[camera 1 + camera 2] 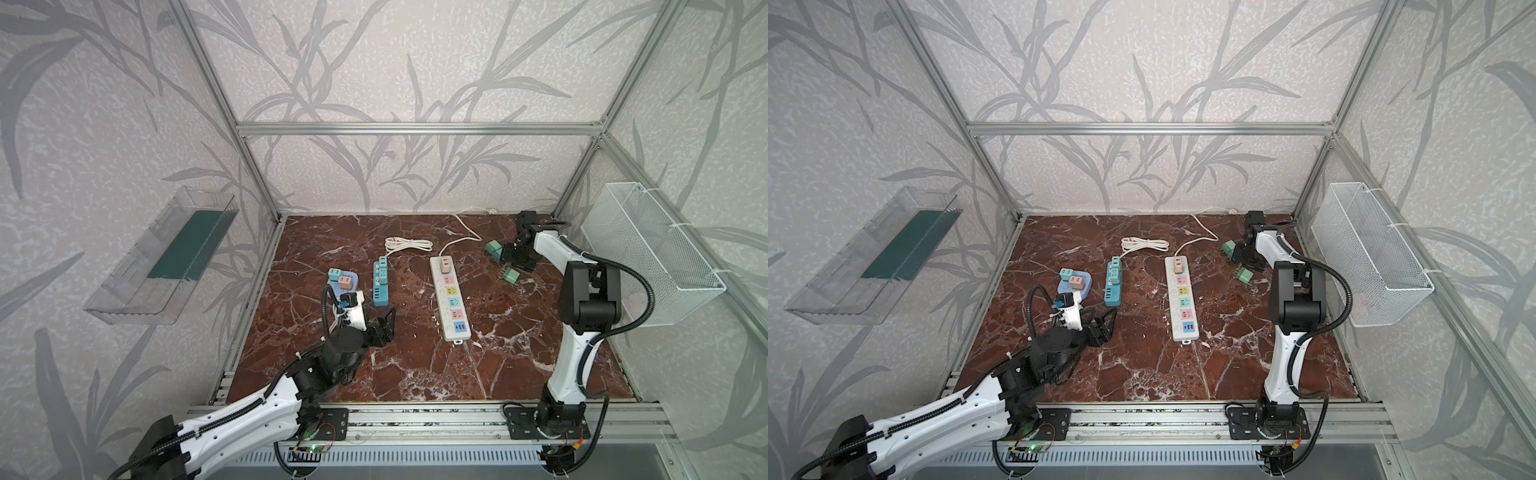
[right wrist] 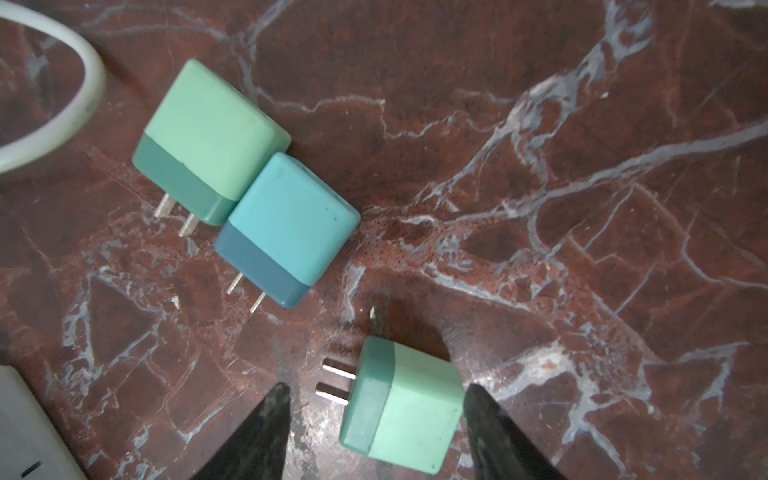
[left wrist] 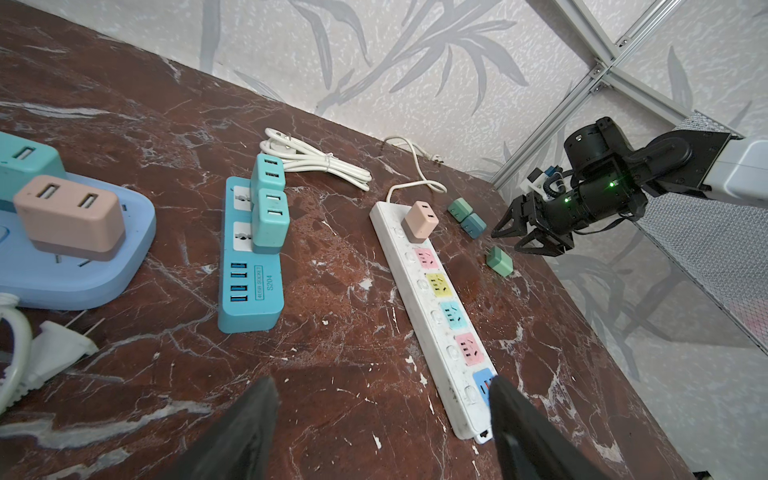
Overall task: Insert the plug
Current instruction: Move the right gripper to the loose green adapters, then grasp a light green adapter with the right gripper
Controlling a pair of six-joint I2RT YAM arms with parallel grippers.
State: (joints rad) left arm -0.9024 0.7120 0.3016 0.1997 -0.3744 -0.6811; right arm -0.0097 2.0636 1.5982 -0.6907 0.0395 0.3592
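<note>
Right wrist view: green plug [image 2: 411,409] lying between the tips of the open right pincer [image 2: 376,385]

The plug is on its side on the bench [image 2: 602,104], prongs aimed at one fingertip. The other tip might be just brushing its body, hard to say, so there's no real grip. A second green plug [image 2: 212,137] and a blue plug [image 2: 291,224] lie touching each other nearby. The left pincer [image 3: 383,380] hangs wide open, holding nothing, near the end of the teal power strip [image 3: 436,299].
</note>
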